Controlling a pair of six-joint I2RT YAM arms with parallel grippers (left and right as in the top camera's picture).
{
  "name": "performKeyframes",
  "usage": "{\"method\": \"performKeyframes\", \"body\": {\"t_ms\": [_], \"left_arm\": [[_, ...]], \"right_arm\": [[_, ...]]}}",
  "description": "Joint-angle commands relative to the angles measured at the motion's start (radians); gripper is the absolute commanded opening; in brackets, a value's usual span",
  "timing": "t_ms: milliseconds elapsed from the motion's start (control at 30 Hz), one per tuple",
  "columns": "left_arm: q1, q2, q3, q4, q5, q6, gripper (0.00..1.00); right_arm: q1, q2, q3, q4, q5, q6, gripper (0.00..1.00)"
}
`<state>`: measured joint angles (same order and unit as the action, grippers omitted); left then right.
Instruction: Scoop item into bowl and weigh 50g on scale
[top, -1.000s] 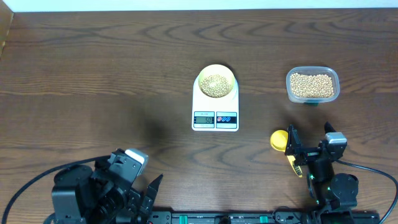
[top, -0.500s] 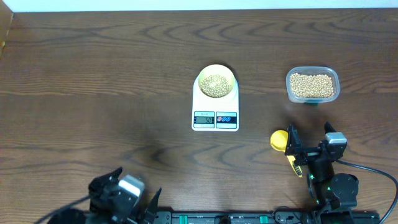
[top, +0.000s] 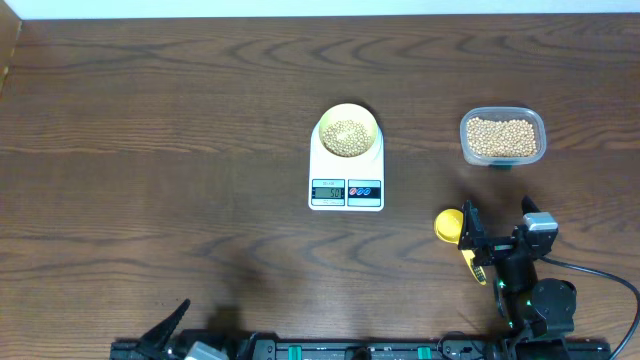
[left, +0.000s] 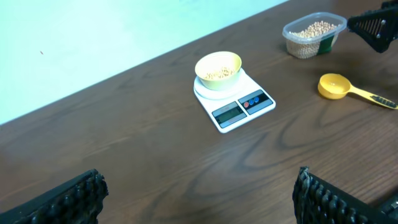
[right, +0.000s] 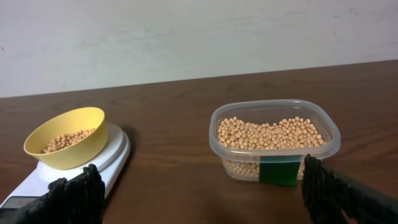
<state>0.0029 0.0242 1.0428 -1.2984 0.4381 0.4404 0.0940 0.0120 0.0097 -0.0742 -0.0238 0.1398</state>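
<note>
the white scale (top: 346, 178) sits at the middle of the bench (top: 150, 150), its display facing the near edge. the pale yellow bowl (top: 348, 108) stands on its platform with a shallow heap of beans (top: 346, 136) inside. toward the right edge a clear tub (top: 465, 140) holds more beans. the yellow scoop (top: 450, 223) lies empty by the near edge, just beside the right end effector (top: 497, 237) — jaws wide, holding nothing. the left end effector (left: 199, 202) hangs at the near-left corner, equally wide and empty.
</note>
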Motion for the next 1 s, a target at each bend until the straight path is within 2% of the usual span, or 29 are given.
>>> {"method": "performKeyframes", "body": {"t_ms": [0, 300, 467, 567, 667, 800, 967], "left_arm": [[-0.003, -0.021, 0.006, 0.002, -0.010, -0.028, 0.98], [-0.008, -0.021, 0.002, 0.011, -0.040, -0.044, 0.98], [-0.008, -0.021, -0.075, 0.104, -0.105, -0.104, 0.98], [-0.008, -0.021, -0.182, 0.255, -0.135, -0.167, 0.98], [-0.011, -0.021, -0.317, 0.452, -0.217, -0.310, 0.98], [-0.025, -0.022, -0.453, 0.627, -0.287, -0.459, 0.98], [-0.027, -0.022, -0.606, 0.811, -0.360, -0.526, 0.98]], "right_arm": [[0.004, -0.005, -0.005, -0.001, 0.011, -0.014, 0.99], [0.004, -0.005, -0.005, -0.001, 0.011, -0.014, 0.99], [0.004, -0.005, -0.005, -0.001, 0.011, -0.014, 0.99], [0.004, -0.005, -0.005, -0.001, 0.011, -0.014, 0.99], [0.004, -0.005, -0.005, -0.001, 0.011, -0.014, 0.99], [0.004, -0.005, -0.005, -0.001, 0.011, -0.014, 0.99], [0.004, -0.005, -0.005, -0.001, 0.011, -0.014, 0.99]]}}
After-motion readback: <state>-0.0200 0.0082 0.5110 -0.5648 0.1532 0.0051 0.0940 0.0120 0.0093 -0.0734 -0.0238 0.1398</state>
